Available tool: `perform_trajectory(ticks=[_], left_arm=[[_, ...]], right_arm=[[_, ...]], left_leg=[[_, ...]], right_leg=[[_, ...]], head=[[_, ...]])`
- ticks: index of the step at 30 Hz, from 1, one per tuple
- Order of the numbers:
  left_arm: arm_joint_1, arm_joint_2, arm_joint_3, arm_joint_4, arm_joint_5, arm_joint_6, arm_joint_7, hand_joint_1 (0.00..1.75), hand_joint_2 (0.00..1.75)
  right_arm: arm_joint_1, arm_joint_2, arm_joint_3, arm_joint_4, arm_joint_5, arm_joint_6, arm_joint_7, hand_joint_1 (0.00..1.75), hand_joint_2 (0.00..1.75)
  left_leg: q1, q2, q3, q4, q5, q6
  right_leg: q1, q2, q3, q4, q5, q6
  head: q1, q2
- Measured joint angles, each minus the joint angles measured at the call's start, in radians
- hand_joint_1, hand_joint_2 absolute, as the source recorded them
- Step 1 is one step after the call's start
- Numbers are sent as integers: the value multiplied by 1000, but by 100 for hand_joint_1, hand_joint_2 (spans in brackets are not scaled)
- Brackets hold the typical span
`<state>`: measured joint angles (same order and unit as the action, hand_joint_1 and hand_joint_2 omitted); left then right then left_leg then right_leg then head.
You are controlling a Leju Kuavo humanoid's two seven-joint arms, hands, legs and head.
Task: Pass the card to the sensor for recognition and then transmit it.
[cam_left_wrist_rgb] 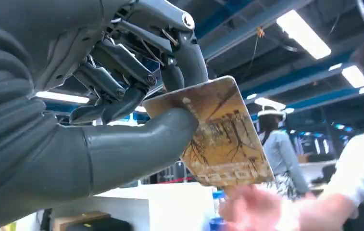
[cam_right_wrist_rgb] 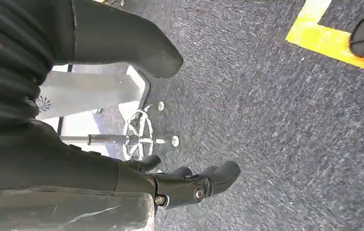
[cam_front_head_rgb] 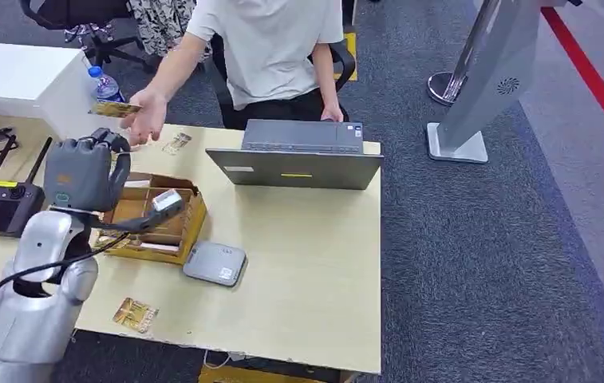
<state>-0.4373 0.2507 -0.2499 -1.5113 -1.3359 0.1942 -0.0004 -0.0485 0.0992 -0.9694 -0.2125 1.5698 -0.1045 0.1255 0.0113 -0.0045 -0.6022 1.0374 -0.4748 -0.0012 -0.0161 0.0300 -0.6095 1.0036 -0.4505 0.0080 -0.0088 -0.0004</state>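
- Left hand (cam_front_head_rgb: 83, 171), upper left of head view, raised over table; in wrist view the thumb and fingers (cam_left_wrist_rgb: 180, 48) pinch the card (cam_left_wrist_rgb: 216, 130) by one corner, rest of card sticking out free.
- In head view card (cam_front_head_rgb: 115, 109) sits just above the hand, level w/ person's hand (cam_front_head_rgb: 148, 120), which is at the card's far edge; touching or not, can't tell (blurred in wrist view).
- Right hand (cam_right_wrist_rgb: 189, 185) hangs over grey carpet, fingers slightly curled, nothing in them.
- Sensor (cam_front_head_rgb: 215, 263), grey pad, centre-left of table (cam_front_head_rgb: 306, 263), just beside the cardboard box (cam_front_head_rgb: 159, 223).
- Laptop (cam_front_head_rgb: 298, 155) at table's far edge, front of person.
- Spare card (cam_front_head_rgb: 135, 314) lies near the table's near edge, lower left.
- Right half of table bare on the near side; open carpet right of it.
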Motion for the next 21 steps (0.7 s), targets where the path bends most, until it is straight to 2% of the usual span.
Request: perform_trajectory(ticks=[5,10,11,16,21], left_arm=[[-124,-35,-6,157,-24,-10,12,175,175],[-192,-58,-9,210,-24,-42,24,175,175],[-199,-60,-9,213,-22,-48,26,0,175],[-206,-67,-9,215,0,-74,28,0,175],[-206,-67,-9,215,15,-69,28,0,175]], right_arm=[[-3,0,23,1,0,-1,-15,0,175],[-6,0,37,1,0,-7,-32,0,175],[-6,0,39,2,0,-9,-35,0,175],[-9,0,40,2,-1,-18,-45,0,175],[-10,0,40,2,-5,-25,-55,0,175]], left_leg=[[0,0,0,0,0,0],[0,0,-1,0,0,0],[0,0,-1,0,-1,0],[0,0,-1,0,-1,0],[0,0,-1,0,0,0]], right_leg=[[0,1,0,0,0,0],[0,1,-1,0,0,1],[0,1,-1,0,0,1],[0,1,-1,0,-1,1],[0,1,0,0,-1,1]], head=[[0,0],[0,0],[0,0],[0,0],[0,0]])
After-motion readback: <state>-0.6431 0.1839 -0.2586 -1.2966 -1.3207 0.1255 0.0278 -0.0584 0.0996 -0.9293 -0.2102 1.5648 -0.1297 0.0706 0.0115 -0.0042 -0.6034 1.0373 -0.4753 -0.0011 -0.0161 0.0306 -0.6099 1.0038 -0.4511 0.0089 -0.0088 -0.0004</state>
